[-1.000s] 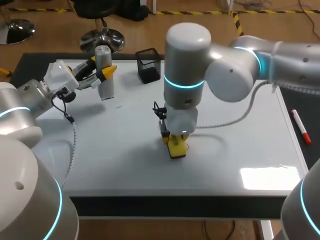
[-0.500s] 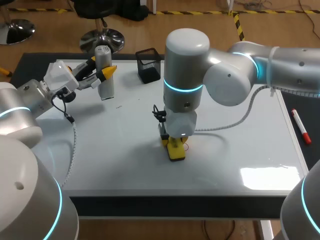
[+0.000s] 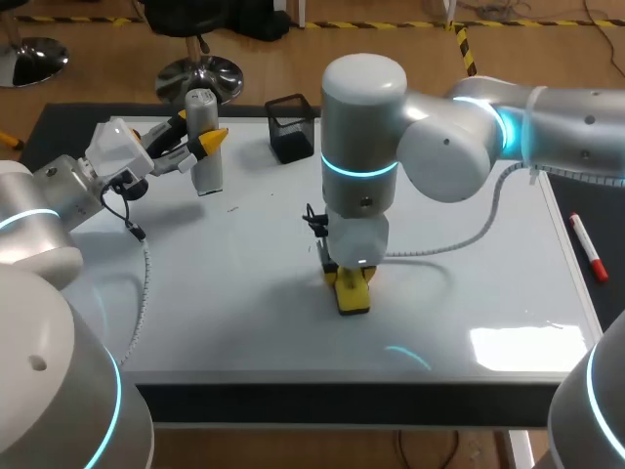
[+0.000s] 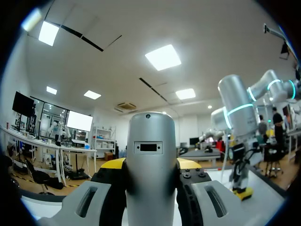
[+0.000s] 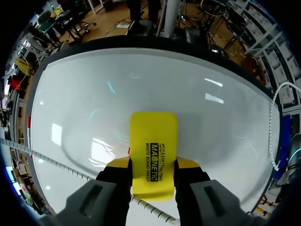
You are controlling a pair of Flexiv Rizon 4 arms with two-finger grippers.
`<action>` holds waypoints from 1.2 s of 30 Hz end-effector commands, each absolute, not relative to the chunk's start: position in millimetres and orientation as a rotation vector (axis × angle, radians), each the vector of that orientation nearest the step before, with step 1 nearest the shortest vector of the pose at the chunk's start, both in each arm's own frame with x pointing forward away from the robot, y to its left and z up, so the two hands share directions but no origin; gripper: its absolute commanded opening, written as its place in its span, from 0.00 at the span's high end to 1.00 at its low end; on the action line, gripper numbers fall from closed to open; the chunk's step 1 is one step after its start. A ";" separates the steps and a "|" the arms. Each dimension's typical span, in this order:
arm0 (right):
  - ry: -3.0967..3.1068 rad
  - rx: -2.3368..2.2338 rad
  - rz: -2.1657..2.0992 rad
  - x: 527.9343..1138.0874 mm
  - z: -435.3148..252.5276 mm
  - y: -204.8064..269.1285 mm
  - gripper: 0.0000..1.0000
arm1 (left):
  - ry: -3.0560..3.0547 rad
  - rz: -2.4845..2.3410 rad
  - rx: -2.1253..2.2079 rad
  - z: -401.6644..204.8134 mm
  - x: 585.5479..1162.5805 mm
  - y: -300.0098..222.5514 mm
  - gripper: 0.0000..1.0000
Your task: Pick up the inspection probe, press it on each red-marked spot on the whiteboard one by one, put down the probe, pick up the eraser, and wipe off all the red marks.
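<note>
— So, which way does the red lie from the eraser [image 5: 154,149]?
— Right at its side. I count one red mark [image 5: 129,150], a sliver peeping out along the eraser's long edge, just ahead of one finger; anything more would be hidden beneath the pad
— And the eraser's long axis?
— From the head camera it runs roughly 12 to 6, flat on the middle of the whiteboard [image 3: 469,293], with the right gripper [image 5: 153,175] clamped across its short width. I judge a sideways rub toward that sliver is what's needed
— Where's the other arm?
— Well apart, at 10 o'clock from the eraser. The left gripper [image 4: 150,169] is closed on the one probe [image 3: 206,168], held upright, not yet released
— Anything else?
— One black pen holder [image 3: 290,127] at 11 o'clock, and one red marker [image 3: 587,244] at 3 o'clock, off the board
</note>
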State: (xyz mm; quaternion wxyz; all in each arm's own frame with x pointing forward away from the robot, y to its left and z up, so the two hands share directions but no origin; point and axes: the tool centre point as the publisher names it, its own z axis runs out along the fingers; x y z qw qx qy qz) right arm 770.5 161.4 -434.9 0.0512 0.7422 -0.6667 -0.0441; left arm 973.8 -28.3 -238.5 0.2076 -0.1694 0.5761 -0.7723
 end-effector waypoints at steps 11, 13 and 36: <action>-2.072 2.187 -0.125 769.8 -459.9 120.7 1.00 | 1.603 -2.150 -0.472 -237.8 974.2 -28.4 1.00; -2.078 2.178 -0.120 769.5 -459.3 116.8 1.00 | 1.603 -2.150 -0.472 -237.8 974.2 -28.4 1.00; -2.089 2.234 -0.092 790.8 -411.8 104.9 1.00 | 1.603 -2.150 -0.472 -237.8 974.2 -28.4 1.00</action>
